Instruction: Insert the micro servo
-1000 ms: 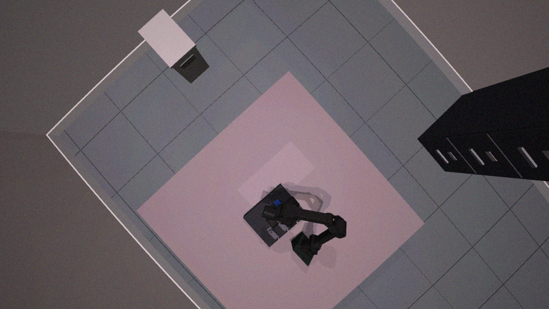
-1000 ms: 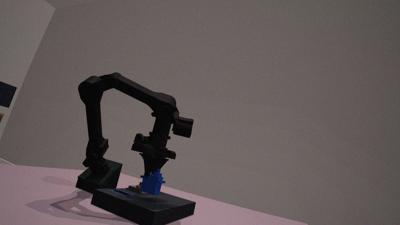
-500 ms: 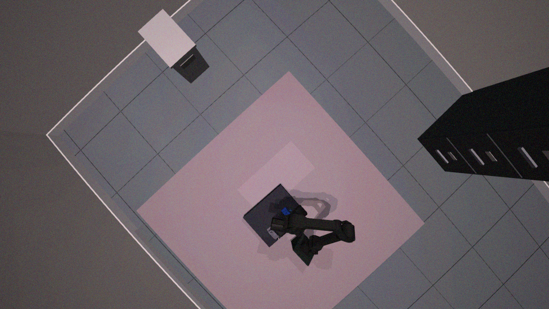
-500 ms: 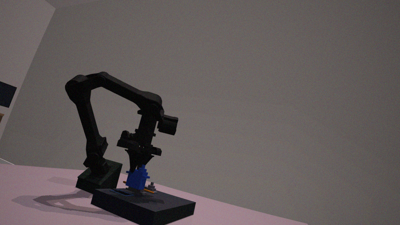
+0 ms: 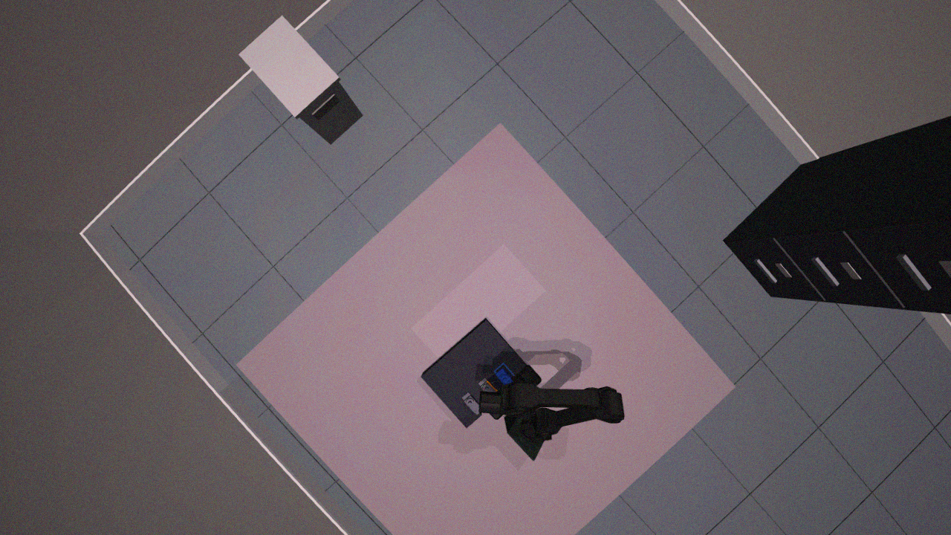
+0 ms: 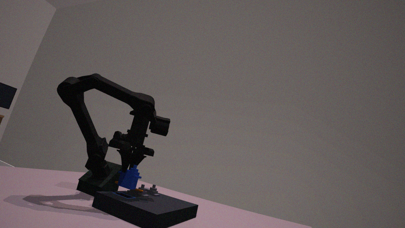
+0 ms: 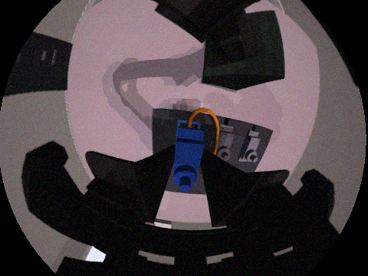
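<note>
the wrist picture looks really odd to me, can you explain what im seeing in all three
The machine is one black robot arm ending in a two-fingered gripper. The top picture looks down from above, the exterior one looks from the side, and the wrist one looks along the fingers from a camera near the gripper, so they loom large.

On the pink surface sits a dark block, the deck, carrying two grey servos and a blue-outlined pocket. The gripper holds a blue servo, shaft up, above the deck. Its orange cable loops out beside it.
</note>
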Robot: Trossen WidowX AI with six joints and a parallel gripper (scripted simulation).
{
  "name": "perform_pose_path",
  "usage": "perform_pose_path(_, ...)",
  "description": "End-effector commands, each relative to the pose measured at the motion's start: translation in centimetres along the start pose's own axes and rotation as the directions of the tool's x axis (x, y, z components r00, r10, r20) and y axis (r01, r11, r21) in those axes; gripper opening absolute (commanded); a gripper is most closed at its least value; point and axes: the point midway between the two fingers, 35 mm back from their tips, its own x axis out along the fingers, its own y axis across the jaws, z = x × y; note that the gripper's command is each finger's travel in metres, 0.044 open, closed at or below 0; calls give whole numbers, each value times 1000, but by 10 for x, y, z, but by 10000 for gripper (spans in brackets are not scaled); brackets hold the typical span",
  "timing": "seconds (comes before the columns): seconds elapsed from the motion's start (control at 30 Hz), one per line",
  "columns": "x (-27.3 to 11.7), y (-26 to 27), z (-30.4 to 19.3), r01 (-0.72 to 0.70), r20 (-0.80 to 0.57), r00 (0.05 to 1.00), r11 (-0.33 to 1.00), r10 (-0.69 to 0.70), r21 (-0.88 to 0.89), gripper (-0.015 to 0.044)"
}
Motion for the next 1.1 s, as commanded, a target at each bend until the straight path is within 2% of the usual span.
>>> perform_pose_path(0.0, 4, 0, 1, 6, -2, 1000, 1000, -6, 7, 0)
perform_pose_path(1.07, 28, 0, 1, 5, -2, 1000, 1000, -5, 7, 0)
